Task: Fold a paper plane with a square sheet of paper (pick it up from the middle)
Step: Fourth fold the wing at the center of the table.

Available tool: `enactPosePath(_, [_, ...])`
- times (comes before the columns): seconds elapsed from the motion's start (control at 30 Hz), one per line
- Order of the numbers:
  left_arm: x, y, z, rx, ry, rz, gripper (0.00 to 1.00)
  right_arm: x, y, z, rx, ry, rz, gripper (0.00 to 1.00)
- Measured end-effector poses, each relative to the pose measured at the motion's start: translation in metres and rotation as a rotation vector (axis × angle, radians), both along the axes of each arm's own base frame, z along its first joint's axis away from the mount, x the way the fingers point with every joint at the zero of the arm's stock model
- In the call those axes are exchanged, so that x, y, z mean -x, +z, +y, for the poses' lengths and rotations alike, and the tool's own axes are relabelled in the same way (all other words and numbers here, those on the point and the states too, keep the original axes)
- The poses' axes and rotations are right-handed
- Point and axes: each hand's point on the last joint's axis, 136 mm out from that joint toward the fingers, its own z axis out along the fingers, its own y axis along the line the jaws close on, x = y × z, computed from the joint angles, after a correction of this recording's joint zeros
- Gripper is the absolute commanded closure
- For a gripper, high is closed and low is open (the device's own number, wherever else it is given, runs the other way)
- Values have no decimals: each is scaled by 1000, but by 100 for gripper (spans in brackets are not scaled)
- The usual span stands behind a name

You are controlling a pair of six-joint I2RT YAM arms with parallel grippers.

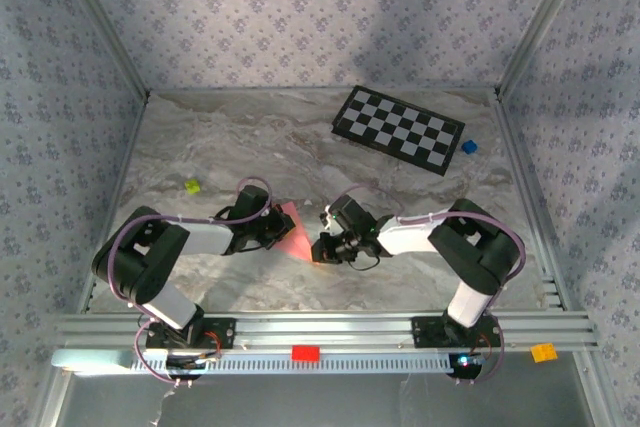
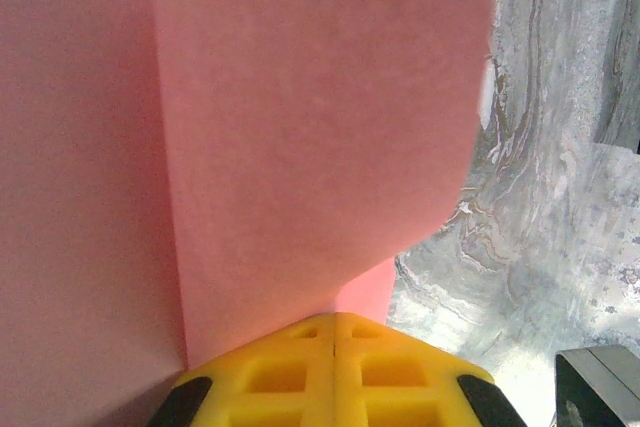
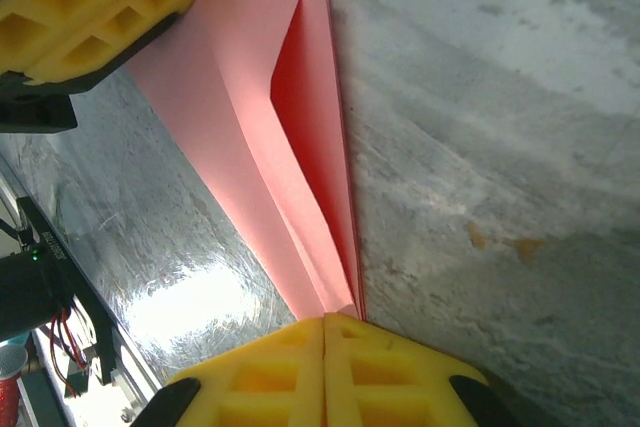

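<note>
My left pincer (image 2: 333,342), its yellow ribbed fingers pressed together, is clamped on a broad edge of the thin pink-red sheet of paper (image 1: 291,230). My right pincer (image 3: 325,342) is likewise closed tight on the sheet's narrow end. From above, the paper sits between my two wrists a little toward 6 o'clock of the middle of the grey marble-patterned table (image 1: 250,137). My left pincer is at its 9 o'clock side and my right at about 4 o'clock. The black-and-white checkered board (image 1: 400,130) lies well apart toward 1 o'clock. Through my right wrist camera the sheet is no flat square: several layers overlap, with creases running together to a point exactly where my right fingers pinch. I judge the nose folds are made and the paper is already tapering like a dart. Through my left wrist camera one straight vertical crease crosses a wide, slightly bowed flap, so the tail end looks loose. I would say the wings and a firm centre crease are left to do. I cannot tell whether the paper rests on the table or hangs just clear of it.
</note>
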Motion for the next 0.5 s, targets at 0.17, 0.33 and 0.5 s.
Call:
enactPosePath(0.17, [0, 0, 0, 0, 0, 0, 100, 4, 5, -4, 1, -2, 2, 92])
enactPosePath(0.33, [0, 0, 0, 0, 0, 0, 100, -1, 21, 3, -16, 1, -7, 92])
enactPosePath(0.5, [0, 0, 0, 0, 0, -1, 100, -22, 43, 26, -62, 3, -45, 93])
